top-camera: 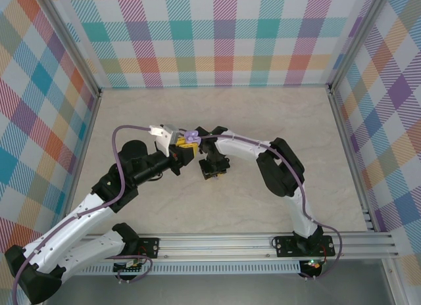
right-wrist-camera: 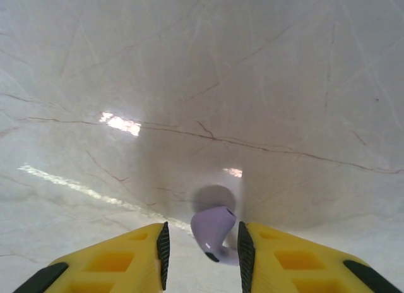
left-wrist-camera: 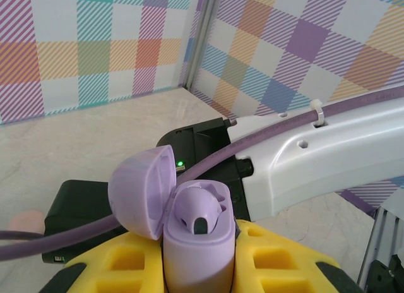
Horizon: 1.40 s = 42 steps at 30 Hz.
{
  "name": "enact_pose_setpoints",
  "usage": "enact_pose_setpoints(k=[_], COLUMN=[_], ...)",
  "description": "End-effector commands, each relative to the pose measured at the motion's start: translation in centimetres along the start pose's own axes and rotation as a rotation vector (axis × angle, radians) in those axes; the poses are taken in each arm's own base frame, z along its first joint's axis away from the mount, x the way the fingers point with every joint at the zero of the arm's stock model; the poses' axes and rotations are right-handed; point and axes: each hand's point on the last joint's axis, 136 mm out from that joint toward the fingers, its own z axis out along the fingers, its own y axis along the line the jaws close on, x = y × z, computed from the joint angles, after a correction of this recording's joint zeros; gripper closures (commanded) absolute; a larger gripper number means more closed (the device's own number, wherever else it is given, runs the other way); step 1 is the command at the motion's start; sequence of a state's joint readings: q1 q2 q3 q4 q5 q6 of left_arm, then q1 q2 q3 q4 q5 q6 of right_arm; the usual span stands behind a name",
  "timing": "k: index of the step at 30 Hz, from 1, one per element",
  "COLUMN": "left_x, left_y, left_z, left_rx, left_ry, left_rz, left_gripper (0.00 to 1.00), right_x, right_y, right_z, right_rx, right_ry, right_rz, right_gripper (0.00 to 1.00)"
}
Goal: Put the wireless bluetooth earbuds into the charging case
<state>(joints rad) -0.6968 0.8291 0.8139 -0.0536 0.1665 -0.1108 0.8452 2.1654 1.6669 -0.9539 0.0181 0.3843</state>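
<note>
Your left gripper (left-wrist-camera: 199, 274) clamps the open case (left-wrist-camera: 189, 230); your right gripper (right-wrist-camera: 202, 249) is open around the tiny, slick earbud (right-wrist-camera: 214, 233). Grip its rounded body gently.

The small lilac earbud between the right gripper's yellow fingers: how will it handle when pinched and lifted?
The small glossy lilac earbud looks rigid, so it should keep its shape. Its rounded, smooth shell may slip or twist between the yellow fingers of the right gripper. Being tiny, it is probably very light and could skid across the pale marble tabletop if nudged.
</note>
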Motion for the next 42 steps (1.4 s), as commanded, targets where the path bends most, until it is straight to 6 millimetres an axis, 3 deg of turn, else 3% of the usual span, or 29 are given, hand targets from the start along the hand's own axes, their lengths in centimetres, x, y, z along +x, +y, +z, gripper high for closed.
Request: enact_pose_setpoints(k=[1,18,33,42], left_x=[-0.3,-0.2,-0.3,-0.2], left_y=[0.0,0.0,0.0,0.1], left_z=[-0.2,-0.1,-0.2,-0.1], left_rx=[0.009,0.007,0.004,0.003], left_ry=[-0.017,-0.017,-0.022,-0.016], left_rz=[0.012,0.008,0.009,0.008], left_gripper=[0.94,0.94,0.94,0.94], right_x=[-0.2,-0.8,0.5,0.3], right_y=[-0.6,0.5,-0.4,-2.3], right_z=[0.1,0.9,1.9,2.3], right_rx=[0.054,0.023,0.095,0.116], right_ry=[0.0,-0.009,0.057,0.062], right_rz=[-0.084,-0.166,-0.213,-0.09], right_gripper=[0.63,0.65,0.7,0.79])
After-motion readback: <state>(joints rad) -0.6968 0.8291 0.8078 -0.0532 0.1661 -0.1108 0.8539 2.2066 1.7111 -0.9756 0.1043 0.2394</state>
